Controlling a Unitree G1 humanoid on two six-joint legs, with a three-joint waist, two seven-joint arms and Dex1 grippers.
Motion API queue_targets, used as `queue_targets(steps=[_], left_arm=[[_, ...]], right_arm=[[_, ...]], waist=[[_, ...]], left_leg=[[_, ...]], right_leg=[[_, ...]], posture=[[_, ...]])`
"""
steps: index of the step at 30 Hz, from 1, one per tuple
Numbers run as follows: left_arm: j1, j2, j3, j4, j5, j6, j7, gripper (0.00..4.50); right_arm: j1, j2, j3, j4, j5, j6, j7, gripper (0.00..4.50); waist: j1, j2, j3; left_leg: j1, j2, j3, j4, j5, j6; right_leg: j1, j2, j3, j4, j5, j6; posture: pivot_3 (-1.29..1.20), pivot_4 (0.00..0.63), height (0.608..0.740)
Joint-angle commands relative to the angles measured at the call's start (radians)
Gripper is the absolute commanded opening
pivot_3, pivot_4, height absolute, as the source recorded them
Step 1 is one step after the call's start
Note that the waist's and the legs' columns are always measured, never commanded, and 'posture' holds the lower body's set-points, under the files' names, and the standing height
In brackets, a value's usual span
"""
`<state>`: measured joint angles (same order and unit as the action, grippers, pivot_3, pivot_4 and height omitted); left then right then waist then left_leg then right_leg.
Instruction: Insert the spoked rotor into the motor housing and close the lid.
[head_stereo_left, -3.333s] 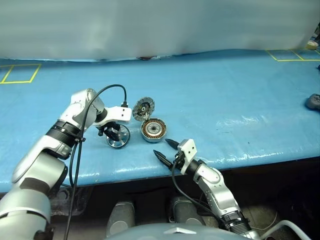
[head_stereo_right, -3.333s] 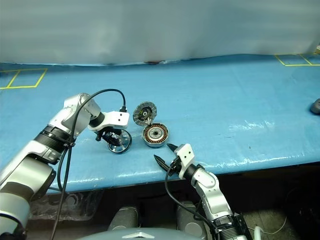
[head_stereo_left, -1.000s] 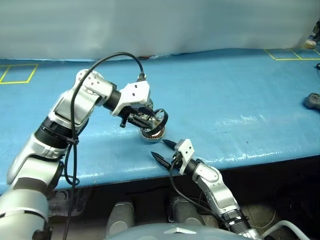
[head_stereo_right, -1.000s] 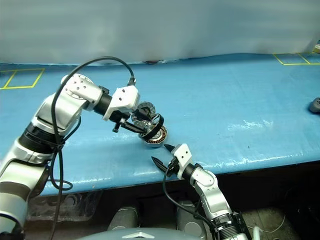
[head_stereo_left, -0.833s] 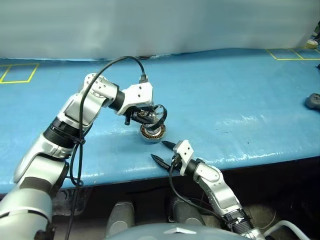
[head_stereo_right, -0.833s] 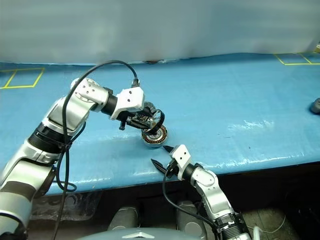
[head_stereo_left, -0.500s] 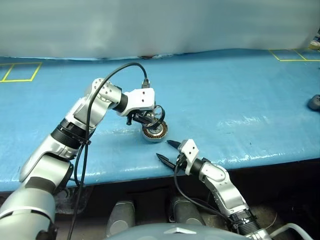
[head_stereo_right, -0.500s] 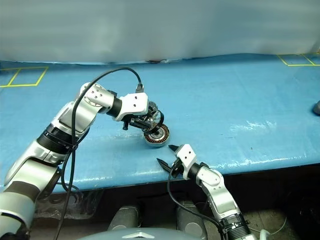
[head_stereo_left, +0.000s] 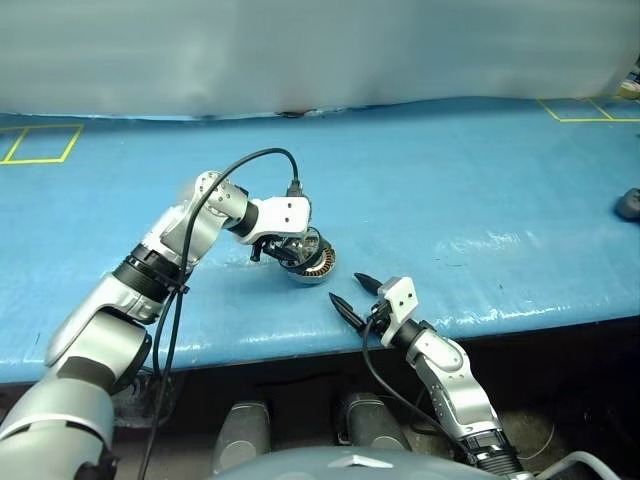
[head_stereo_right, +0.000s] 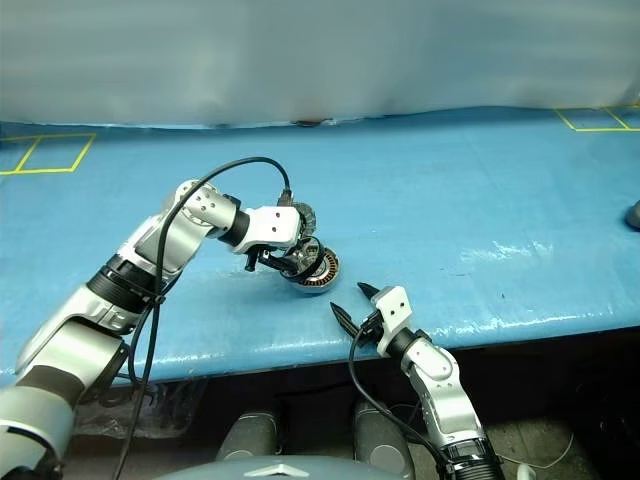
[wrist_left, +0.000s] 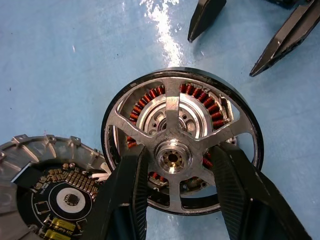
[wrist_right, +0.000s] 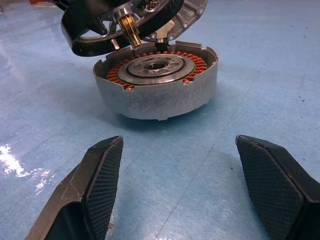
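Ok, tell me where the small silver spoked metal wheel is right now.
The silver spoked rotor is held in the left gripper, tilted just above the round copper-wound motor housing and not yet seated, near the front edge of the blue table, left of centre.

Jaws wide apart, empty. Motor housing (wrist_right: 156, 82) ahead between them on blue surface (wrist_right: 260, 75); spoked rotor (wrist_right: 120, 22) tilted just above housing.
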<state>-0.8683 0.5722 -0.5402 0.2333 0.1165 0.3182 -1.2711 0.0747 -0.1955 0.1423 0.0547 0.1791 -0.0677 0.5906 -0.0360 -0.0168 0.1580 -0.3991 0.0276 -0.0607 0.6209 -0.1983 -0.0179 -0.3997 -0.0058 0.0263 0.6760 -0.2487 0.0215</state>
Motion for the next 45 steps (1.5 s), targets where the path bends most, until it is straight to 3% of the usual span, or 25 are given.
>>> queue_targets(steps=[1, 26, 45], left_arm=[[-0.013, -0.034, 0.000, 0.024, 0.019, -0.029, 0.010, 1.62], [-0.105, -0.093, 0.036, 0.208, 0.034, -0.190, -0.045, 1.62], [-0.108, -0.090, 0.009, 0.241, 0.083, -0.237, -0.091, 1.62]], right_arm=[[0.001, 0.005, -0.004, -0.018, 0.013, -0.026, 0.006, 3.80], [0.019, 0.007, 0.018, -0.038, 0.012, -0.004, 0.012, 3.80], [0.022, 0.005, 0.027, -0.041, 0.005, 0.003, 0.002, 3.80]], waist=[[0.001, 0.000, 0.000], [-0.001, 0.000, 0.000], [-0.001, 0.000, 0.000]], left_leg=[[0.000, 0.000, 0.000, 0.000, 0.000, 0.000], [0.000, 0.000, 0.000, 0.000, 0.000, 0.000], [0.000, 0.000, 0.000, 0.000, 0.000, 0.000]], right_leg=[[0.000, 0.000, 0.000, 0.000, 0.000, 0.000], [0.000, 0.000, 0.000, 0.000, 0.000, 0.000], [0.000, 0.000, 0.000, 0.000, 0.000, 0.000]], posture=[[0.00, 0.150, 0.740], [0.00, 0.150, 0.740], [0.00, 0.150, 0.740]])
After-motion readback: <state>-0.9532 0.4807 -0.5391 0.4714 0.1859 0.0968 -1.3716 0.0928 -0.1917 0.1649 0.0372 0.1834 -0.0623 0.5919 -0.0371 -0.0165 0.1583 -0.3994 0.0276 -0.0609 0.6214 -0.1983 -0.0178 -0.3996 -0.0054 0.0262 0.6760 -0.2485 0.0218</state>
